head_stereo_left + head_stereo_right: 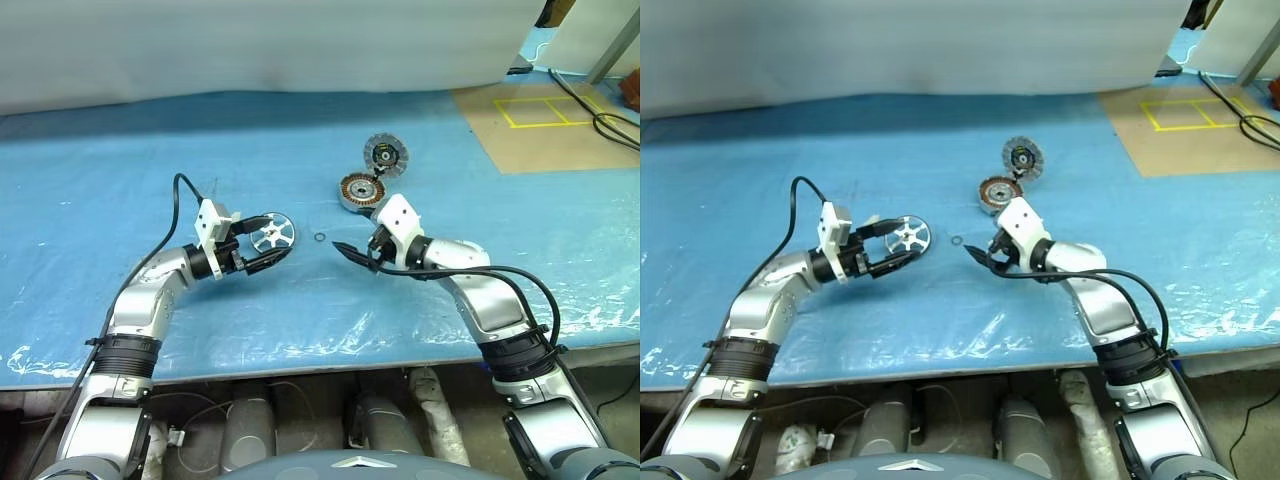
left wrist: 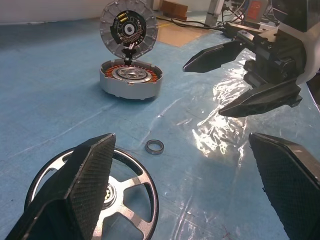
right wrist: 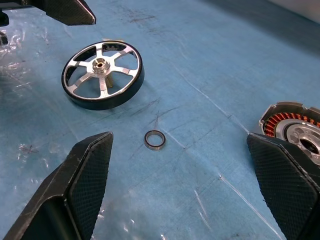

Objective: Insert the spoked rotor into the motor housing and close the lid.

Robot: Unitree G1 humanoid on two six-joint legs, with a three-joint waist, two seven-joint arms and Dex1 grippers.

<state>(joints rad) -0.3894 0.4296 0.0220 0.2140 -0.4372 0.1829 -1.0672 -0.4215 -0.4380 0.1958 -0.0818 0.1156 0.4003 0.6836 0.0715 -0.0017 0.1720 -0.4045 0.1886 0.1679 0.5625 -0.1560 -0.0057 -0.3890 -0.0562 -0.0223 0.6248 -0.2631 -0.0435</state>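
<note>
The spoked rotor (image 1: 273,234), a shiny silver wheel with a dark rim, rests on the blue sheet. My left gripper (image 1: 268,243) is open right beside it; its fingers reach along the rotor's near side without closing on it. My right gripper (image 1: 352,242) is open too, empty, facing the left one across a short gap. The motor housing (image 1: 361,191), with its copper windings showing, sits just behind the right gripper. The lid (image 1: 386,154) stands upright at the housing's far edge, its dark finned face turned this way.
A small metal ring (image 3: 155,138) lies on the sheet between the two grippers. The blue sheet (image 1: 120,170) is crinkled and glossy near the table's front edge. At the far right are a brown board with yellow tape (image 1: 545,120) and black cables (image 1: 600,112).
</note>
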